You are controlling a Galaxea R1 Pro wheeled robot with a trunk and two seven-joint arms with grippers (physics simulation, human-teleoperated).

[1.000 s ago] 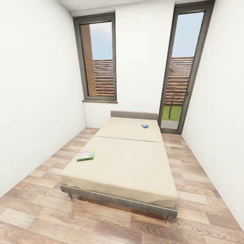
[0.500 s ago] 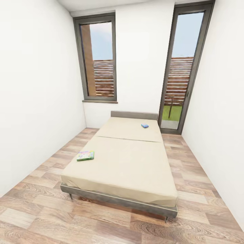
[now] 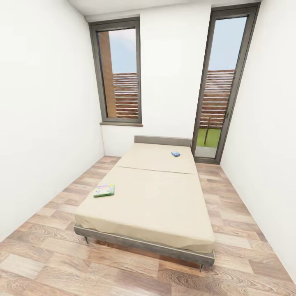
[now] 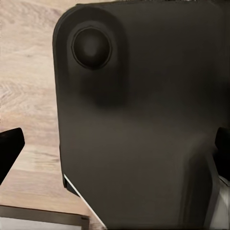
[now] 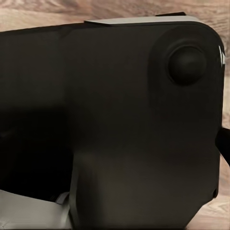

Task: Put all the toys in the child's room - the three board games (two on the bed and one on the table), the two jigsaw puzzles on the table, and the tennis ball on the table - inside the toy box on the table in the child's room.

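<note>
We judge the Monopoly box (image 3: pixel 104 190), at the bed's (image 3: pixel 148 197) left edge, stiff, light, edge-graspable; claw states apparently indiscernible.

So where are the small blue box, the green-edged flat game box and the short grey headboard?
Small blue box (image 3: pixel 175 153): head view, its top.
Green-edged flat game box (image 3: pixel 104 190): head view, its lid.
Short grey headboard (image 3: pixel 162 140): head view, its front face.

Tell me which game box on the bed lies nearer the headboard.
The small blue box, just short of the headboard; the green-edged box lies at the mattress's left edge, further down.
</note>
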